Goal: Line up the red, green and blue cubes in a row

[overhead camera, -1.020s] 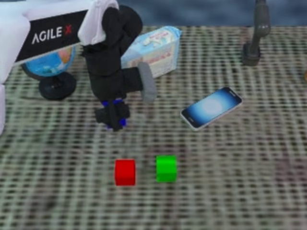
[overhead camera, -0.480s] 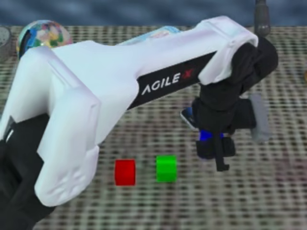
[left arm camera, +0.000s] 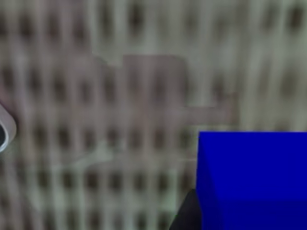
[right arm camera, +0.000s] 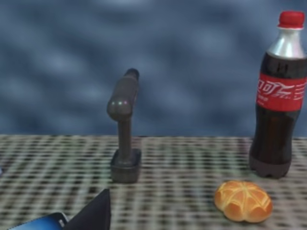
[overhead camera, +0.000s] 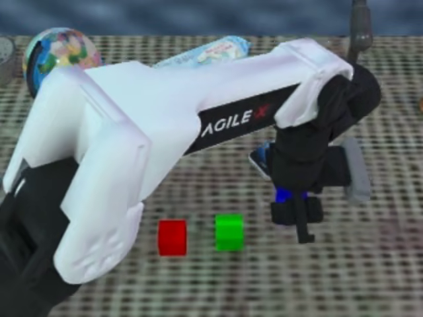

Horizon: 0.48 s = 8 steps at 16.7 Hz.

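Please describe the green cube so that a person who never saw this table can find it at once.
Look at the front of the woven table, below the big white left arm that reaches across it. Two small cubes sit there side by side, apart from each other. The green cube is the one on the right, between the red cube and the left gripper, which holds the blue cube.

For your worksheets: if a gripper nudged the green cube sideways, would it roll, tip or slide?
The green cube would probably slide, not roll: its faces look flat and it sits square on the mat. It seems too squat to tip easily. The mat's woven texture might add drag.
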### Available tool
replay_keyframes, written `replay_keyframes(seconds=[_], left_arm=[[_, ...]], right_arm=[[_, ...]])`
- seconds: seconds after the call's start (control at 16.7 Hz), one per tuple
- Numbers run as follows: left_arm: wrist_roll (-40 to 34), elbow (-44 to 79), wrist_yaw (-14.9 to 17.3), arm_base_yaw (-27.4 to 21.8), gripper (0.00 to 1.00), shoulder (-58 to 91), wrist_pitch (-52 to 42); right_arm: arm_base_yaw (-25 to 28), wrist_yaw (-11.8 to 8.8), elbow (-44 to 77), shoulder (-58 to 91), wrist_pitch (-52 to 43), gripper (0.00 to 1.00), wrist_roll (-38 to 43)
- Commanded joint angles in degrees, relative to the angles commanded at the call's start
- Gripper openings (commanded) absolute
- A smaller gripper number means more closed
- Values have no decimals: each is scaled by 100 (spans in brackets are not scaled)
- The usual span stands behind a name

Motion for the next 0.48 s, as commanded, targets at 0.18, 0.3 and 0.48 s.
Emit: replay_keyframes(seconds=[0.18,0.3,0.48], left_arm=[[-29,-383,0,5,0,188,574],[-35,-564,-9,-1,0,277,852],[-31,-606,-12,-9,0,296,910]], right_arm=[[0,0,0,0,0,100,0],[0,0,0,0,0,100,0],[0,0,0,0,0,100,0]])
